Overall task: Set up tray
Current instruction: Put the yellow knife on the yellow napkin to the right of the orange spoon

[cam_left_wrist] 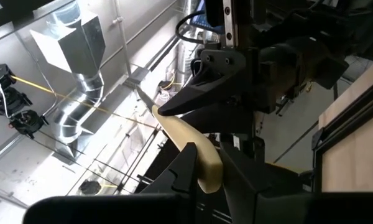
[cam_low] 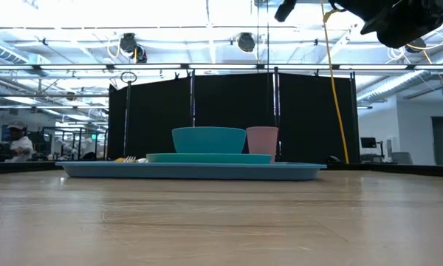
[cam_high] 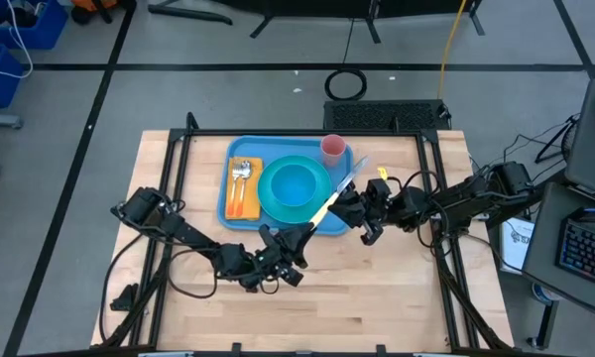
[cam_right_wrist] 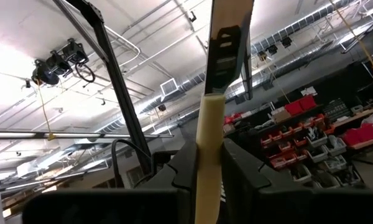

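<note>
**A:** Start with your grippers. What are they holding?

**B:** A knife (cam_high: 329, 201) with a pale yellow handle and a silvery blade. Your left gripper (cam_high: 299, 236) is pinched narrow on the lower end of the handle; in your left wrist view the two dark fingers (cam_left_wrist: 185, 163) press on either side of it. Your right gripper (cam_high: 349, 204) is also closed tight on the knife, farther up, near where handle meets blade. Your right wrist view shows the handle (cam_right_wrist: 209, 146) clamped between its fingers, the blade rising beyond.

**A:** So both have it at once?

**B:** Yes. The knife hangs in the air between them, slanting over the table (cam_high: 377, 297), off the wood.

**A:** And the tray?

**B:** The tray (cam_high: 240, 216) lies flat on the table's far half, just beside the knife, at its left. On it you see a teal plate (cam_high: 269, 200) with a bowl (cam_high: 296, 183) on top, a pink cup (cam_high: 333, 150) at the far right corner, and an orange napkin (cam_high: 248, 202) on the left side carrying cutlery (cam_high: 239, 171).

**A:** Anything behind?

**B:** In the low view, a person (cam_low: 16, 142) sits far off at the left.
</note>
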Tool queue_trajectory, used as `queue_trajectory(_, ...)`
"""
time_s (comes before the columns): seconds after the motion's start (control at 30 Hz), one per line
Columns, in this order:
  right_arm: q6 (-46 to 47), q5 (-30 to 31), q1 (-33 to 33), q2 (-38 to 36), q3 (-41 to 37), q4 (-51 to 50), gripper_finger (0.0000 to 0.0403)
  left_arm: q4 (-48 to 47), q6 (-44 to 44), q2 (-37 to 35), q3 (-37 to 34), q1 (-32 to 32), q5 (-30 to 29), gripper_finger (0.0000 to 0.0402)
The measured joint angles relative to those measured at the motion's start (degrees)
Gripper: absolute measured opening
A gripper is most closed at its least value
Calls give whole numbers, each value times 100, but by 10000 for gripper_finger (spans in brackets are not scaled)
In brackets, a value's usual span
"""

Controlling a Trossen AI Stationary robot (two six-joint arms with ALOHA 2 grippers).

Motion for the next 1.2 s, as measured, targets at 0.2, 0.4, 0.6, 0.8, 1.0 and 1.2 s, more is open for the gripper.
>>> queue_trajectory(0.2,0,-34,0,0,0,-98,41,58,114,2,0,-101,-166,52)
queue_trajectory(0.4,-12,-37,-44,0,0,-264,45,244,283,9,0,-183,-454,50)
queue_trajectory(0.6,-155,-40,-44,0,2,-358,71,436,403,9,0,-266,-618,48)
queue_trajectory(0.8,-157,-33,-44,0,2,-452,82,481,412,11,0,-285,-739,45)
queue_trajectory(1.0,-177,-16,-45,0,4,-519,80,576,437,11,-2,-289,-828,45)
queue_trajectory(1.2,-277,8,-44,0,9,-525,95,864,575,15,-2,-322,-875,45)
